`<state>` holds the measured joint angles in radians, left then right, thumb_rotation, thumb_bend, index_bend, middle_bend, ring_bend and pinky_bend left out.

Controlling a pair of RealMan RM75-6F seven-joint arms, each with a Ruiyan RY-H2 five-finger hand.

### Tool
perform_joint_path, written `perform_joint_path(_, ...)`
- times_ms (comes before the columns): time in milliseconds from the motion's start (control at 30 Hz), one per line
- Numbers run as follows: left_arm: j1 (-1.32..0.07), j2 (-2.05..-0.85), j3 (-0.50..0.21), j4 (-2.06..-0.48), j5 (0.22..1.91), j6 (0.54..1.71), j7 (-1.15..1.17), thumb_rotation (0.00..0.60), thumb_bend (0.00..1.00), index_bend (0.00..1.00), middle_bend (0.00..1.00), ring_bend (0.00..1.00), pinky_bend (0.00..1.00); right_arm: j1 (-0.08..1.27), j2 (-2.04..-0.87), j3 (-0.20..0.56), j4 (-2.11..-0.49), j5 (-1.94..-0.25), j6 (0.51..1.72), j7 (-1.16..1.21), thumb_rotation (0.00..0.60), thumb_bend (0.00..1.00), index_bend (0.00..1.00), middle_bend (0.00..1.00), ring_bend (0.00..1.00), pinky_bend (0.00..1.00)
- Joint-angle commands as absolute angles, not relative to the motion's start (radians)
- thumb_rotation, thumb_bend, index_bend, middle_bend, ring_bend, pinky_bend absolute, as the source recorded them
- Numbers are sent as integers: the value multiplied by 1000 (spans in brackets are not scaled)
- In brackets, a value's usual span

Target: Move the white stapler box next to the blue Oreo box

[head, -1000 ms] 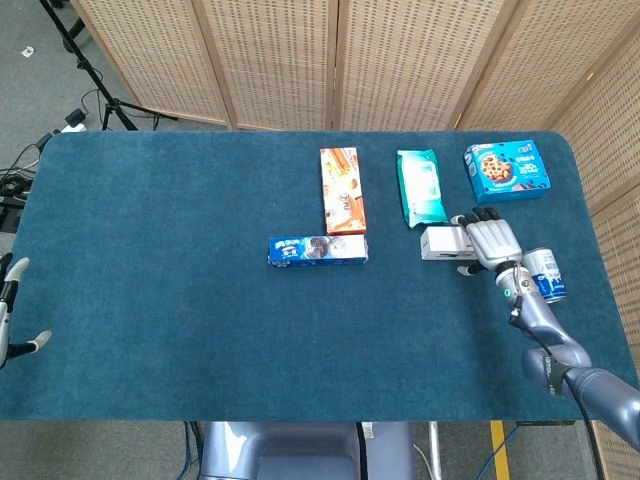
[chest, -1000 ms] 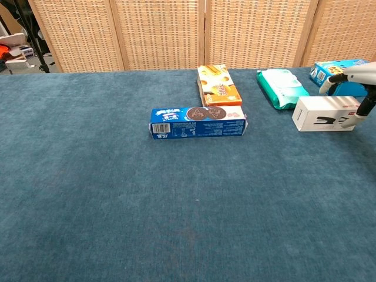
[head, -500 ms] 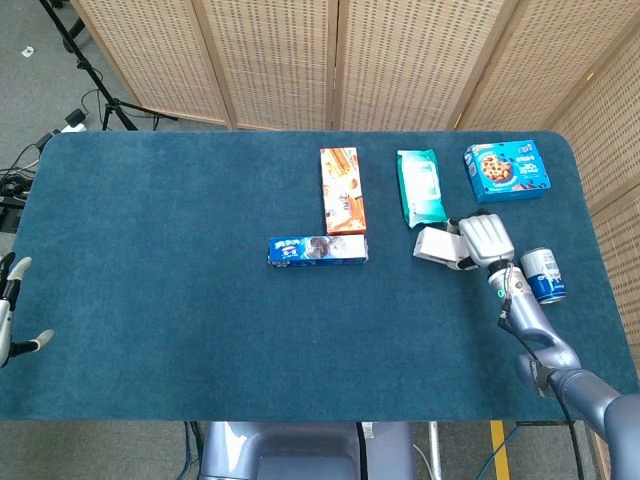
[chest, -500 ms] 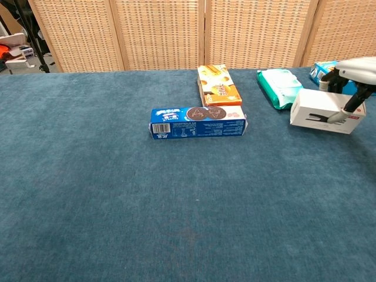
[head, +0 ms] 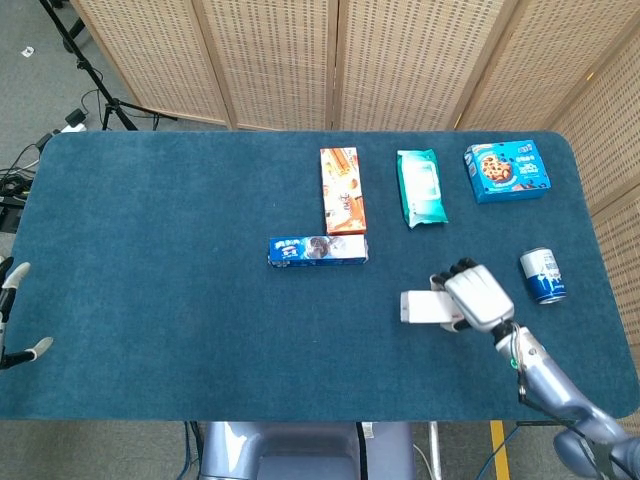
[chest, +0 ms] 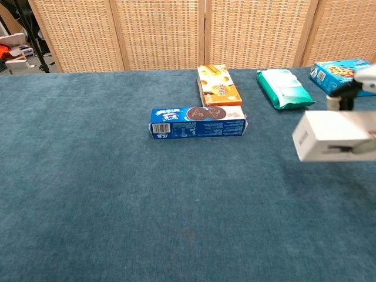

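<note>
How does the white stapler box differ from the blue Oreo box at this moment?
The white stapler box is white with a dark stapler picture; the blue Oreo box is blue with cookie pictures. The right hand grips the stapler box; the Oreo box lies untouched on the table. The Oreo box looks longer and slimmer. Both are rectangular cartons.

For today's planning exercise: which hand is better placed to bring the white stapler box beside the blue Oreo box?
The right hand: it holds the white stapler box near the blue Oreo box. The left hand is above the table's left edge.
</note>
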<state>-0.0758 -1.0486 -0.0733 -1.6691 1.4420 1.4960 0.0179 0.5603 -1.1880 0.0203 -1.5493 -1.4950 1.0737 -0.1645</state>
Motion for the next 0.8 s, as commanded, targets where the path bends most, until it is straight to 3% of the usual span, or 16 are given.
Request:
perform_joint_path(33,-73,-1045,-69,-1669,1449,1499,12,600,0,0,0,0,0,517,-1177,-11,-1609,-1477,1086,-247,600,334,509,573,427,295)
perform_joint_path(233,-74,-1047,-67,-1669,1449,1496,20,600,0,0,0,0,0,503,-1253,23,-1622,-1343,1074,-383,600,358,509,573,429,298)
perform_joint_path(533,-81,-1054,-70,-1667,1435,1481,33,600,0,0,0,0,0,532,-1286,42,-1589,-1298,1028,-442,600,348,509,563,429,298)
perform_joint_path(600,-80,-1053,-70,-1668,1434,1482,33,600,0,0,0,0,0,541,-1294,42,-1583,-1279,1002,-452,600,244,462,463,379,278)
perform_joint_path(667,-79,-1052,-71,-1668,1431,1483,30,600,0,0,0,0,0,550,-1280,45,-1613,-1237,961,-443,600,52,227,152,138,176)
perform_joint_path(700,-78,-1051,-71,-1668,1431,1483,28,600,0,0,0,0,0,551,-1273,49,-1628,-1225,959,-444,600,3,105,37,36,119)
perform_joint_path(800,-79,-1050,-72,-1667,1430,1481,25,600,0,0,0,0,0,546,-1251,59,-1680,-1225,991,-456,600,0,8,0,0,60)
